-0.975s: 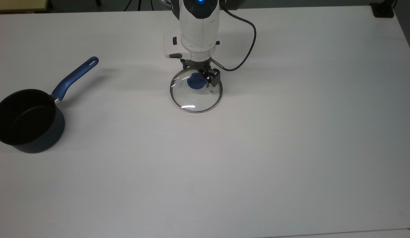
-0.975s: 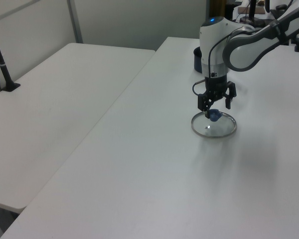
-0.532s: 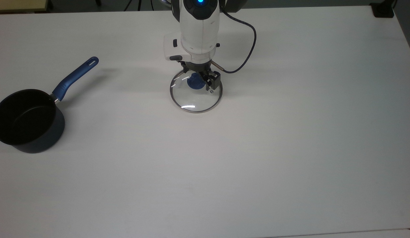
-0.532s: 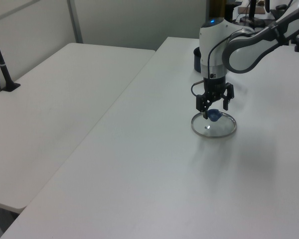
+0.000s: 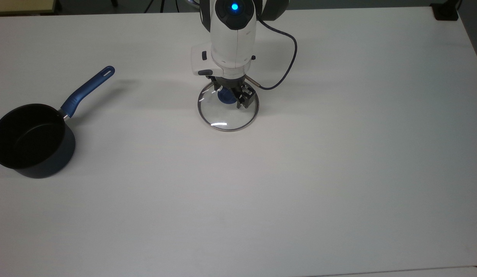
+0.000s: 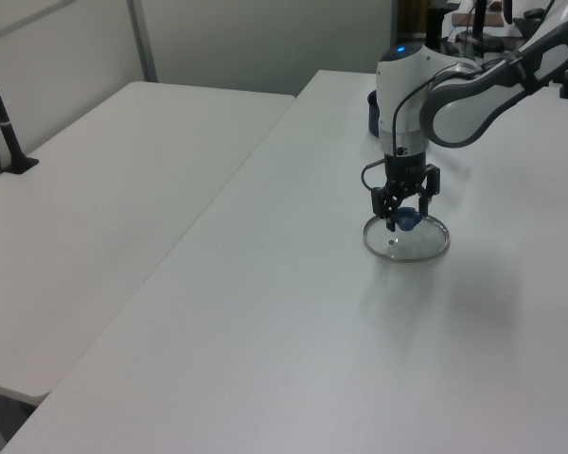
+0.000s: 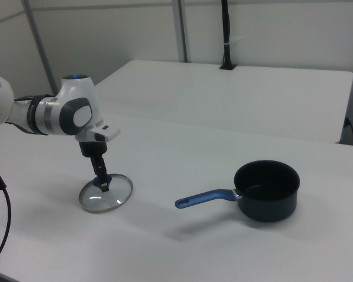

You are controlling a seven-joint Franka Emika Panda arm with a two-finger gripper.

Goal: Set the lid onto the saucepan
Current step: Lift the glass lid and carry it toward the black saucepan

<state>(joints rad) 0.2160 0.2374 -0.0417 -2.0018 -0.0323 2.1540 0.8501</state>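
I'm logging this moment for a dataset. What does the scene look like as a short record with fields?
lid: flat on the white table, knob up
saucepan: upright, uncovered, at the top view's left, apart from the lid
saucepan handle: points toward the top view's upper right
gripper: down at the lid's blue knob, fingers either side
task state: lid not yet on saucepan

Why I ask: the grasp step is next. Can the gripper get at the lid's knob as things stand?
Probably yes: the gripper sits right over the lid, fingers open either side of its blue knob, nothing in between.

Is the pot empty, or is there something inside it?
Empty. The saucepan shows only its bare black inside, and the lid lies flat on the table.
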